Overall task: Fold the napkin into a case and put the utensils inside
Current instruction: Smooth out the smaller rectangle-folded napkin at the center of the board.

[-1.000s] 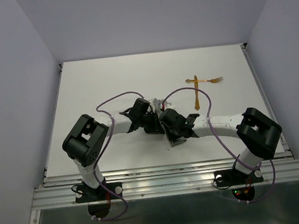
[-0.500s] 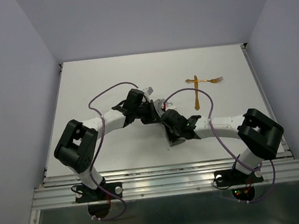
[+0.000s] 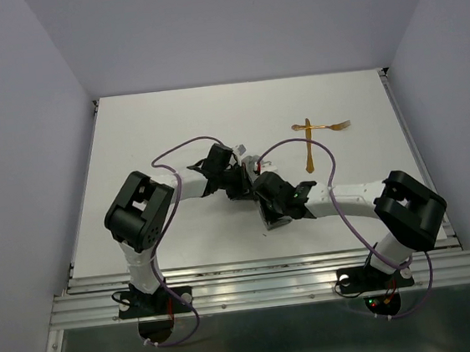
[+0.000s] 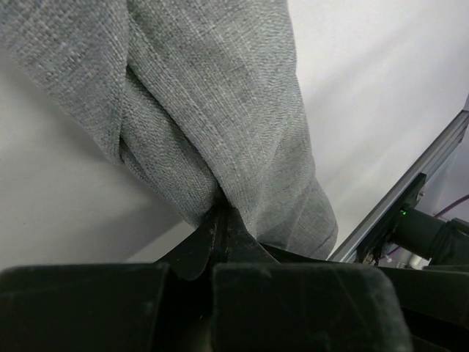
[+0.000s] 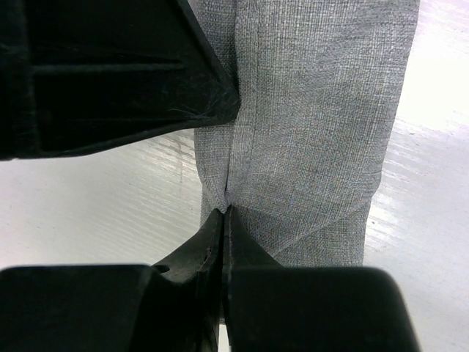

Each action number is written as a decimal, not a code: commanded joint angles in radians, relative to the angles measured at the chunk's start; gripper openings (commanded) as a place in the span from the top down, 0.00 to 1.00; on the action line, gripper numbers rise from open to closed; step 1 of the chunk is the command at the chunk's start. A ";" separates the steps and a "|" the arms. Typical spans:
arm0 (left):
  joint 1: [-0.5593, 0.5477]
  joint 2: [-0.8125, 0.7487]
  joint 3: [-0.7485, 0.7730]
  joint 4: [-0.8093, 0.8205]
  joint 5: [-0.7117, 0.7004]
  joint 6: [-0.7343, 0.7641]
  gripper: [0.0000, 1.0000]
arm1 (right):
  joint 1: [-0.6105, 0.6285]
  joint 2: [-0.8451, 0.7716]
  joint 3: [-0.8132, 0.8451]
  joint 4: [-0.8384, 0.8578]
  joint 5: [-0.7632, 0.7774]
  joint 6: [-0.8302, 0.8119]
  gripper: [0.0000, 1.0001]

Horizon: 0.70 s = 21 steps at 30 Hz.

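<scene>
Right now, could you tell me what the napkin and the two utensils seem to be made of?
The napkin looks like woven fabric, matte mid-grey: crossed threads and soft folds show in the wrist views. The utensils look thin and golden-orange, perhaps metal or tinted plastic; they are too small to tell the finish.

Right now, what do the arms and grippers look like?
The left arm and right arm share white tubular links, boxy black joints and a purple cable each. The left gripper and right gripper have matte black fingers tapering to thin tips.
</scene>
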 commanded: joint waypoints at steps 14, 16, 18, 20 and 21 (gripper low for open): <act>0.028 0.025 0.012 -0.002 -0.039 0.051 1.00 | 0.013 -0.236 -0.026 -0.067 0.057 0.075 0.79; 0.030 0.025 0.010 -0.002 -0.039 0.053 1.00 | 0.013 -0.249 -0.041 -0.073 0.070 0.112 0.87; 0.034 0.025 0.008 -0.002 -0.039 0.054 1.00 | 0.013 -0.253 -0.064 -0.075 0.071 0.129 0.92; 0.034 0.026 0.008 -0.002 -0.039 0.056 1.00 | 0.013 -0.237 -0.070 -0.068 0.049 0.135 0.93; 0.034 0.026 0.008 -0.002 -0.038 0.056 1.00 | 0.013 -0.230 -0.075 -0.050 0.037 0.133 0.95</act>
